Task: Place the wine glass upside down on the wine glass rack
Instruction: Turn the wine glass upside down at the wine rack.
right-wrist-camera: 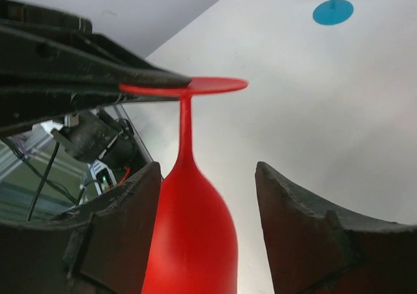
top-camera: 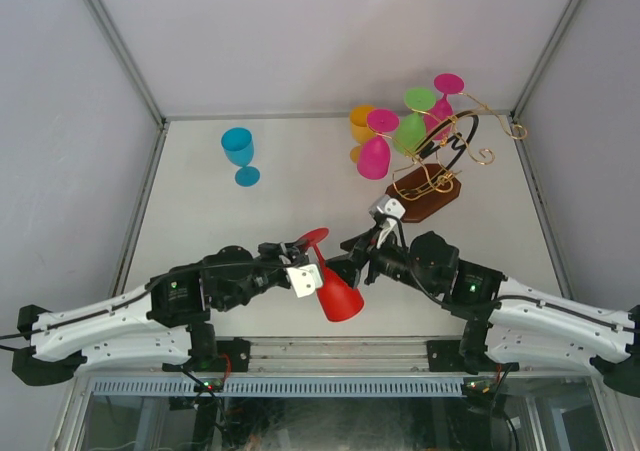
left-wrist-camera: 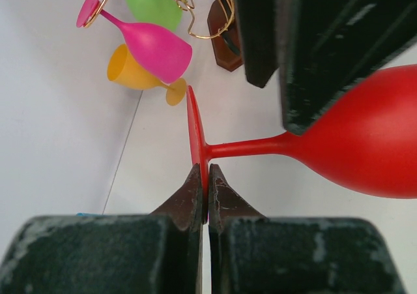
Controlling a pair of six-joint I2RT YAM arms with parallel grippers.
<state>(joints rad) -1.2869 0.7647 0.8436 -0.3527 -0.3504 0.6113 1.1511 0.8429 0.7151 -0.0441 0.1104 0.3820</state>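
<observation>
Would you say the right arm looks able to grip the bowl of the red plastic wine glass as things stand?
Probably yes: the right gripper is open beside the bowl of the red plastic wine glass, with nothing between. The left gripper pinches only the glass's flat foot, clear of the bowl.

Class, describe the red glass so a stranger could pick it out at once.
Find the white table, then the middle of its near edge. There the left pincer pinches the foot of a tilted red glass. It is the only red glass, and the only one being gripped.
</observation>
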